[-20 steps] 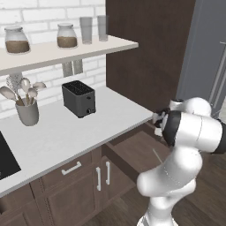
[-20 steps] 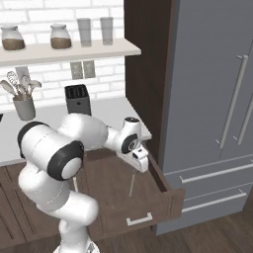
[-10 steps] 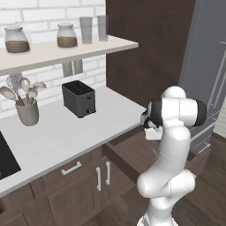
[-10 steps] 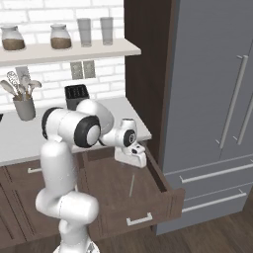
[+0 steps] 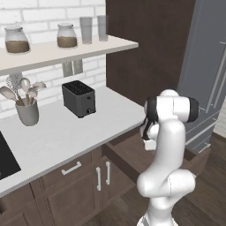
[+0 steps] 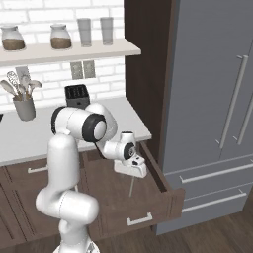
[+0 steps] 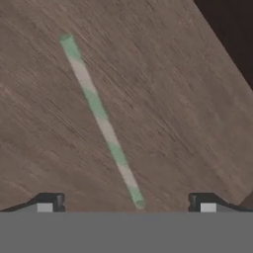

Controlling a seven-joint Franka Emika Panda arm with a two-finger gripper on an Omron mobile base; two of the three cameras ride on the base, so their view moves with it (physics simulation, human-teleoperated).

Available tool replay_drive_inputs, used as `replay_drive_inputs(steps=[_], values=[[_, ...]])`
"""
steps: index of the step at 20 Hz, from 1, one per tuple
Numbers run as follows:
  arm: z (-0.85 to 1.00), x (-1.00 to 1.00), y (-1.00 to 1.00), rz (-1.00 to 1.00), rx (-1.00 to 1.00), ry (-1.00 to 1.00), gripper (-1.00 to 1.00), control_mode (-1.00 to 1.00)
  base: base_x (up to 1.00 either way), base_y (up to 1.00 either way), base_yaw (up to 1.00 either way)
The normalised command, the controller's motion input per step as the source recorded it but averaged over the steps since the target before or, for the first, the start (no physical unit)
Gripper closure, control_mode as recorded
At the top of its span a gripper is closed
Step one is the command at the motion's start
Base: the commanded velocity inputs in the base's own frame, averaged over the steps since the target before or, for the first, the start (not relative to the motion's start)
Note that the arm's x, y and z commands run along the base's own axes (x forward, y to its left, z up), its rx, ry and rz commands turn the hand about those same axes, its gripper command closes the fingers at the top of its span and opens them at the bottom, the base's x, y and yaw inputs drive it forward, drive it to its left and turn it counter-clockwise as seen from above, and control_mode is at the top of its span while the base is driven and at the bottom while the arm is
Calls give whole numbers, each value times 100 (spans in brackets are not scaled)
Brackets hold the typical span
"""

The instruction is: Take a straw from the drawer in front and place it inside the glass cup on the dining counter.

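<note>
Hand view puts my gripper (image 7: 126, 203), jaws wide and empty, above the straw (image 7: 101, 120) lying flat in the drawer (image 6: 170, 197), so I fear closing askew and rolling it aside.

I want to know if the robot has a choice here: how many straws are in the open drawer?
1. The straw lies flat on the drawer floor, under the open gripper. The arm may hide others.
</note>
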Motion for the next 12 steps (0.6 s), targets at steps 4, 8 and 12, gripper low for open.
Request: replay_drive_inputs(steps=[4,8,12], values=[[-28,12,0,13,0,-18,-100,-100,0,0,0],[-22,25,-1,14,0,-9,-100,-100,0,0,0],[-36,2,0,14,0,-6,-100,-100,0,0,0]])
